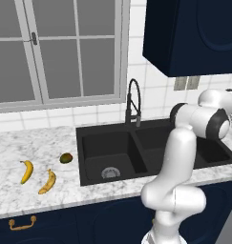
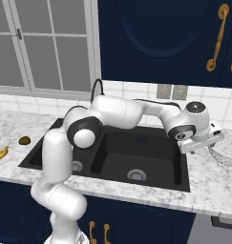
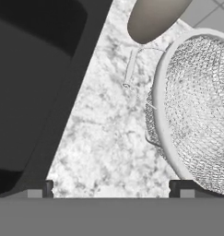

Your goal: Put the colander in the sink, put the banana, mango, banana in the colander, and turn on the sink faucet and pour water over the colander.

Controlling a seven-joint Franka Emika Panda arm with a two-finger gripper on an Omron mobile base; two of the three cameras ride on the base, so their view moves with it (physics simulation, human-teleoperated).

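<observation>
1. Stood wide open, holding nothing: gripper (image 3: 114,188), its two dark fingertips (image 3: 43,188) spread far apart at the bottom of the hand view, above the marble counter (image 3: 104,138).
2. Sat upright on the counter to the right of the sink (image 2: 182,178): the colander (image 2: 226,148), well outside both basins.
3. Seen in the hand view just beside the right fingertip: the colander's white rim and mesh wall (image 3: 196,110), with bare marble between it and the sink's black edge (image 3: 67,97).
4. Reached across the sink from the left in the right base view, the hand ending close to the colander's left side; contact impossible to tell.
5. Lay on the counter left of the sink: mango (image 1: 65,157), nearest the sink's left edge but apart from it.
6. Lay further left, apart from each other and from the mango: one banana (image 1: 26,171) and a second banana (image 1: 48,182), the second nearer the counter's front edge.
7. Rose behind the divide between the two basins, in front of the window (image 1: 55,52): the sink faucet (image 1: 133,102), its arched spout over the sink.
8. Showed a round silver drain (image 1: 109,172) in the left basin and another drain (image 2: 135,175) in the right basin.
9. Rested near the colander's rim at the top of the hand view: a rounded grey-brown object (image 3: 155,16), identity not clear.
</observation>
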